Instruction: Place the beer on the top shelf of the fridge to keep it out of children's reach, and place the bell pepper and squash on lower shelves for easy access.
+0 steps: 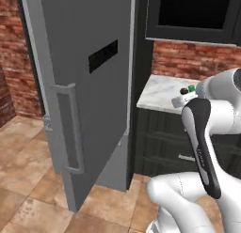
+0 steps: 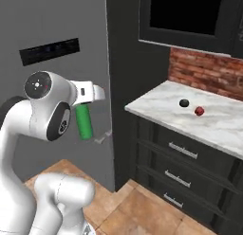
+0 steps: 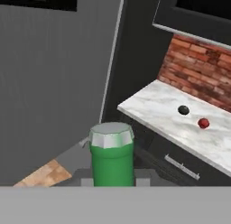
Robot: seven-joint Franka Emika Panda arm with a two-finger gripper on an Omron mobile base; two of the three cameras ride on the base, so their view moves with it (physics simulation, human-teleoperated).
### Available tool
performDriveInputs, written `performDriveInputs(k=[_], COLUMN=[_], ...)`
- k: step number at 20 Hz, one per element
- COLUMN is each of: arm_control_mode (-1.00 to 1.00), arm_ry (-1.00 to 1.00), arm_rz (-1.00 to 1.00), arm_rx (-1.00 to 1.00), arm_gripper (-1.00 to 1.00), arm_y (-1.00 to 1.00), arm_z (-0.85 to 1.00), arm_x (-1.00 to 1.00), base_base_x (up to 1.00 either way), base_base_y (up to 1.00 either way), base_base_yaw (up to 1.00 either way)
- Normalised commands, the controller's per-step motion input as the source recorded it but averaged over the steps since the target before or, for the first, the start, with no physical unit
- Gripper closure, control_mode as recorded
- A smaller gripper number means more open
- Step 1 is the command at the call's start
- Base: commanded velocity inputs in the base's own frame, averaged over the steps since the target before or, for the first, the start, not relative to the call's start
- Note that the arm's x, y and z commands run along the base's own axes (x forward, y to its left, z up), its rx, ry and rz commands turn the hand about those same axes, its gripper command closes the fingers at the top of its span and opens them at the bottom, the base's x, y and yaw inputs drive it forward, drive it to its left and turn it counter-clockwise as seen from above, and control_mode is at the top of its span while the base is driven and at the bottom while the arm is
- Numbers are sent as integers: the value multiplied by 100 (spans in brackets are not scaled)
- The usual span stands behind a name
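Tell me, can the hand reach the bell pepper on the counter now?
Probably not yet: the hand is shut on the beer beside the fridge; the bell pepper lies unobstructed on the counter.

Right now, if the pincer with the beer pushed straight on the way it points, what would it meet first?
Probably the fridge: in the hand view the beer, clamped in the pincer, faces the grey door and the dark side panel beside it. The counter lies off to the right. Depth is hard to judge.
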Motion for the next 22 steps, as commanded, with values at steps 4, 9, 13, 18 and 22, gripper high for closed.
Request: performDriveInputs(k=[4,9,13,18,22], arm_control_mode=[100,100,100,100,100], arm_ry=[0,0,0,0,0], arm_rz=[0,0,0,0,0], arm_rx=[0,0,0,0,0], arm_gripper=[100,100,100,100,100], arm_y=[0,0,0,0,0], arm_z=[0,0,0,0,0], arm_x=[0,0,0,0,0], base_base_x=[-59,-32,-1,4,30], base_base_y=[100,100,100,100,87], base_base_yaw=[51,46,35,28,4])
